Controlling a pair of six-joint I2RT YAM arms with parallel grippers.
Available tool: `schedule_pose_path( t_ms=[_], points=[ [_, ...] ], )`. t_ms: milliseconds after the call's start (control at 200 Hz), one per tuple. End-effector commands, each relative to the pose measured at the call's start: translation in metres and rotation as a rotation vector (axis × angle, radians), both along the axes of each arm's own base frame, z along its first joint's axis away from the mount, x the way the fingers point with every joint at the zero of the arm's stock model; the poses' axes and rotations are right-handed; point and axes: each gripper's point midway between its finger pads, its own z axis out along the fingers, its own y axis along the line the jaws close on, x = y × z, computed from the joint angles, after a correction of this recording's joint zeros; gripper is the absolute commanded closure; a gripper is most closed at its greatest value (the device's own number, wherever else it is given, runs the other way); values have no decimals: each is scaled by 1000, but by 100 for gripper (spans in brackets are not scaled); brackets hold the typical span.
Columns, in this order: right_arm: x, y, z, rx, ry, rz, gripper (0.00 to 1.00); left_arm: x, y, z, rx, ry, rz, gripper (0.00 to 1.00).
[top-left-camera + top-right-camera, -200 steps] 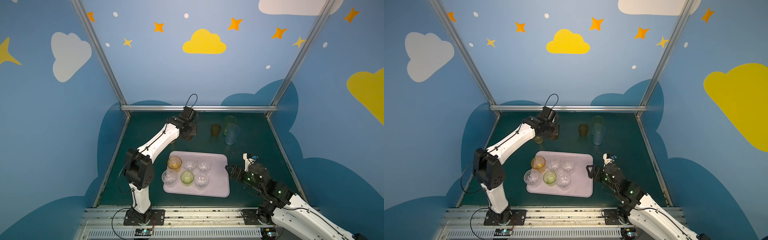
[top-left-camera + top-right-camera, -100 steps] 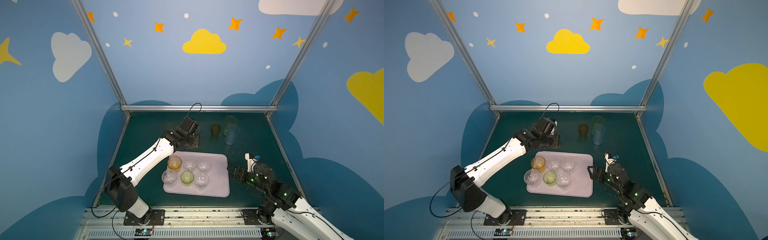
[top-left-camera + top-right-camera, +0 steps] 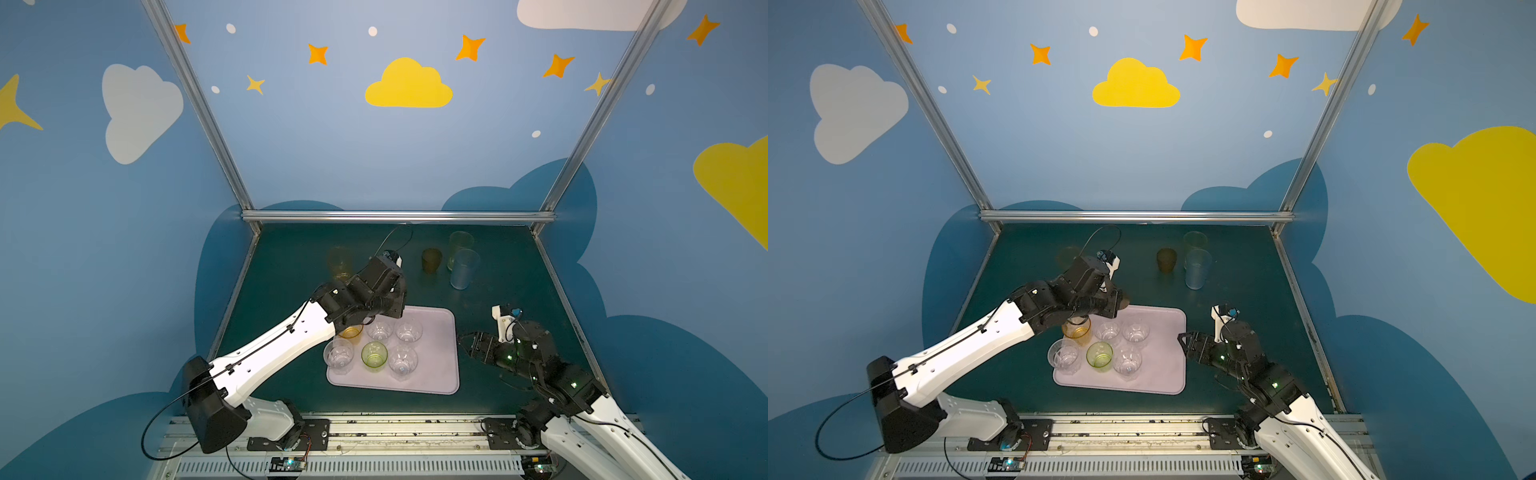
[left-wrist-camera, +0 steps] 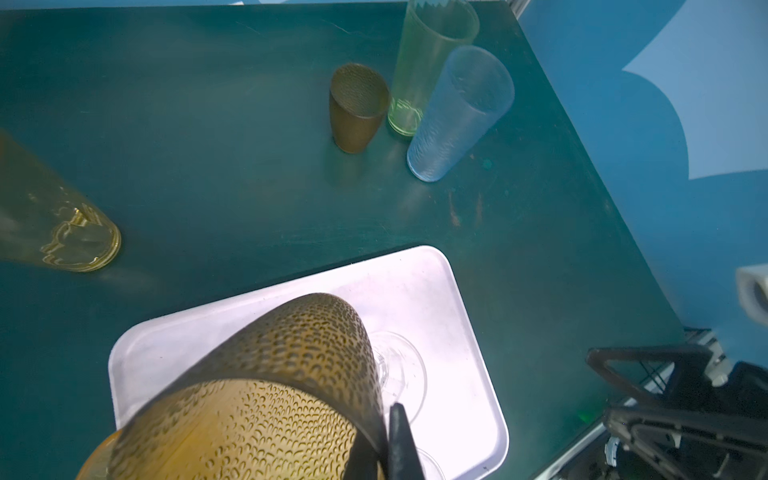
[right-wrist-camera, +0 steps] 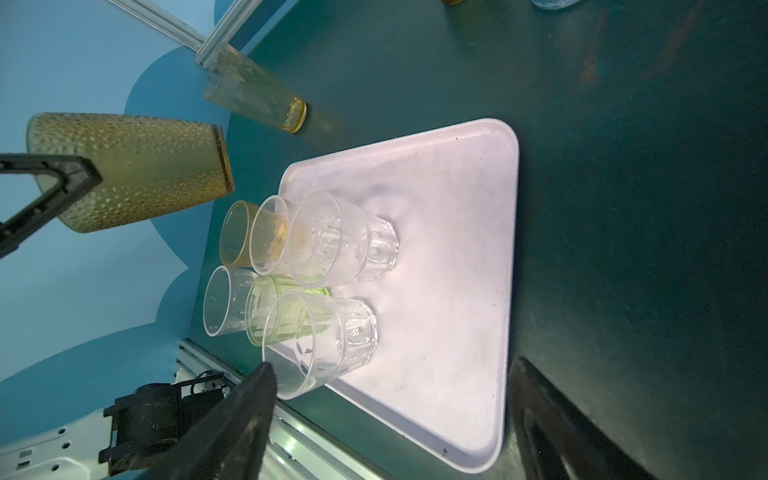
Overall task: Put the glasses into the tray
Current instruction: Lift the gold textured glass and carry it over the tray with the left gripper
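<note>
Left gripper (image 4: 384, 432), jaws pinching the brown dimpled tumbler (image 4: 266, 374) by its rim, has swung in from the tabletop (image 4: 208, 166); the tray (image 4: 436, 291) now lies just below them, release pending. Right gripper (image 5: 395, 399) jaws spread, empty

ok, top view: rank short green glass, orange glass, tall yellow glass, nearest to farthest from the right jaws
1. Short green glass, on the tray, front row.
2. Orange glass, tray's back left, partly hidden by the left arm.
3. Tall yellow glass, off the tray, back left.
</note>
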Motion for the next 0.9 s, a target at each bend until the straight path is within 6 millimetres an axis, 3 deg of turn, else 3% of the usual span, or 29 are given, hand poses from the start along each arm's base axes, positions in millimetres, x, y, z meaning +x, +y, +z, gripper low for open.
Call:
schedule_pose_path(
  t_ms=[0, 360, 586, 891],
  points=[
    [-12, -1, -2, 23, 39, 39, 14, -14, 3, 8, 17, -7, -13, 96],
    [-22, -14, -11, 75, 82, 18, 13, -57, -23, 10, 7, 24, -149, 96],
    [-23, -23, -17, 78, 88, -28, 14, -89, -58, 3, -14, 65, -272, 96],
    [-21, -32, -19, 78, 78, -82, 14, -108, -84, -15, 49, 102, -348, 96]
  ],
)
